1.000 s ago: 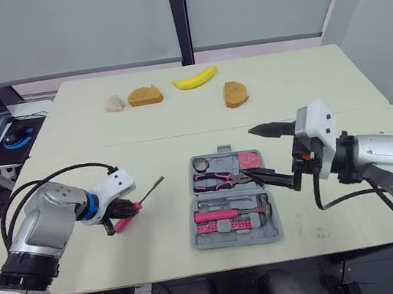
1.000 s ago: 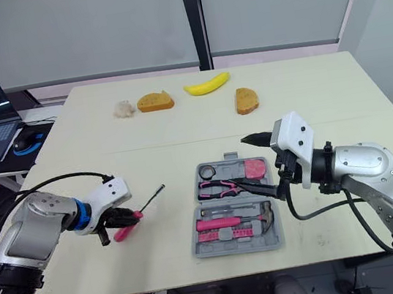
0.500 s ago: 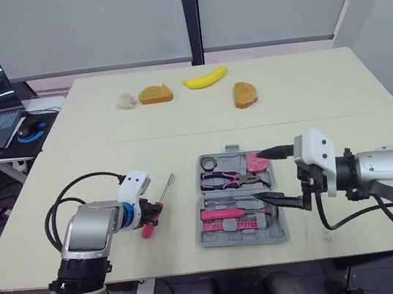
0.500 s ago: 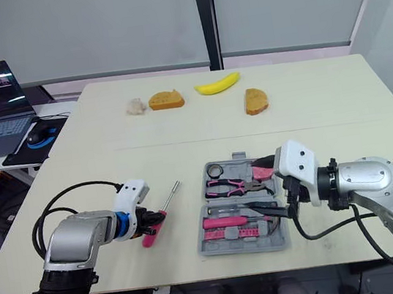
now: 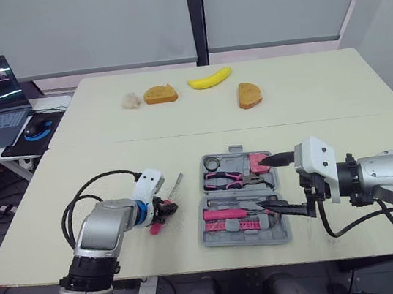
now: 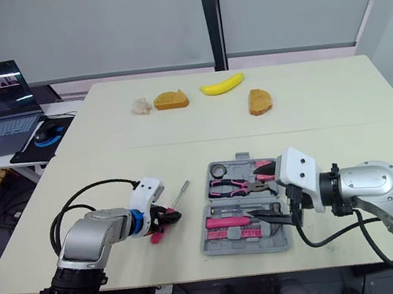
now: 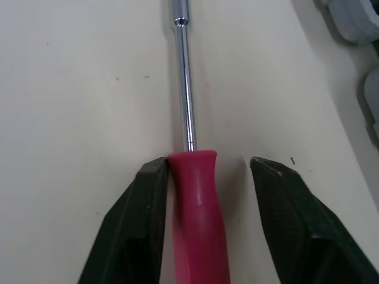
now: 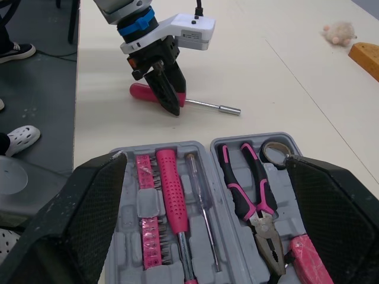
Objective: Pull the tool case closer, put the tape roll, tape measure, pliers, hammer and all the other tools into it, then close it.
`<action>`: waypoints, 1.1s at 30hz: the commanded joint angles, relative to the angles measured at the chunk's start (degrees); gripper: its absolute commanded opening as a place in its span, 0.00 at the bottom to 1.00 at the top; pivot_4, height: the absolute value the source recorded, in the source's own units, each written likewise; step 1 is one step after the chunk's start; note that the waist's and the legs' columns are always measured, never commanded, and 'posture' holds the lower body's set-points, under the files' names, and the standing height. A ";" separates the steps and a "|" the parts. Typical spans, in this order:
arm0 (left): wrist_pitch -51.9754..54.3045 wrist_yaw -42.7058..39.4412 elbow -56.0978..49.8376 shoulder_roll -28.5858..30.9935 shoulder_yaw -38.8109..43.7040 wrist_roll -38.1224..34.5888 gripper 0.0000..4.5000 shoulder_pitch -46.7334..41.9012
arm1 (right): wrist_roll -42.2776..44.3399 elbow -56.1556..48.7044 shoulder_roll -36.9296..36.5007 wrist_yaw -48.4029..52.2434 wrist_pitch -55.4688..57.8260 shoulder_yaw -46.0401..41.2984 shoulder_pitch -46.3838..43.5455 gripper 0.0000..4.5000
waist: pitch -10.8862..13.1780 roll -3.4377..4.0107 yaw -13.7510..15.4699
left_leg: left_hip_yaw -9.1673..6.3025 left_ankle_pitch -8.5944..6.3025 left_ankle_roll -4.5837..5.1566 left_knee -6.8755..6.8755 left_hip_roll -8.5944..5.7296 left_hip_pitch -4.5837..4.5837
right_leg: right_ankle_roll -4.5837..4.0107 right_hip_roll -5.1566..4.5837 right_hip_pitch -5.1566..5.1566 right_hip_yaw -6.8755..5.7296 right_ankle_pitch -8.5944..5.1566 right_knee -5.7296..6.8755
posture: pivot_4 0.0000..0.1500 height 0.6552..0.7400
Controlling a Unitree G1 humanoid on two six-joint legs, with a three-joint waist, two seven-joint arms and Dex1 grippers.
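Left gripper (image 7: 208, 164) eased apart around smooth pink screwdriver (image 7: 195, 201); right gripper (image 5: 265, 182) gapes over moulded tool case (image 5: 243, 238).

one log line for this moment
left gripper: open, straddling screwdriver handle | right gripper: open, at tool case | tool case: open, screwdriver outside

- The screwdriver (image 7: 195, 195) has a glossy pink plastic handle and a polished, mirror-bright metal shaft.
- The left tool (image 7: 207, 165) has fingers (image 7: 133, 231) of smooth black plastic with a dull sheen.
- The desk (image 7: 65, 118) is smooth, matt and cream, with a few tiny dark specks.
- The tool case (image 8: 124, 225) is matt grey moulded plastic.
- The pliers (image 8: 254, 207) have pink-and-black grips and a dull grey metal head.
- The right tool (image 5: 265, 182) has matt black, finely grained fingers (image 8: 331, 213) and a glossy white plastic housing.
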 commanded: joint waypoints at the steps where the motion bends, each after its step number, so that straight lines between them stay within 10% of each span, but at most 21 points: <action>1: -1.11 -0.17 -4.23 2.81 1.86 -1.81 0.84 1.49 | -0.42 -0.62 0.37 0.42 -1.51 -0.46 -1.43 1.00 | 0.01 -0.01 -0.40 | -0.01 0.00 0.00 -0.01 0.00 0.00 | 0.00 0.00 0.00 0.00 0.00 0.00 | 1.00 1.00; 4: -0.83 -0.02 -7.59 4.61 3.87 -3.48 1.00 2.98 | -0.91 -0.13 0.63 0.85 -1.92 -0.09 -1.87 1.00 | 0.01 -0.01 -0.61 | 0.00 0.00 0.00 -0.04 0.04 0.01 | -0.02 0.02 -0.06 0.00 -0.01 0.00 | 1.00 1.00; 19: -8.21 -11.57 -26.01 9.76 36.83 -24.31 1.00 28.41 | -2.77 3.52 4.19 2.35 -4.02 3.48 -5.58 1.00 | 0.05 -0.07 -0.50 | -0.01 -0.01 -0.01 -0.12 0.15 0.01 | -0.18 0.02 -0.21 -0.06 0.05 -0.37 | 1.00 1.00; 33: -22.18 4.14 -17.12 3.11 15.31 -12.08 1.00 24.15 | -3.67 2.54 4.26 1.23 -3.17 2.40 -4.74 1.00 | 0.04 -0.07 0.69 | 0.02 -0.02 0.00 -0.13 0.09 0.00 | -0.20 0.00 -0.09 -0.03 0.14 -0.43 | 1.00 1.00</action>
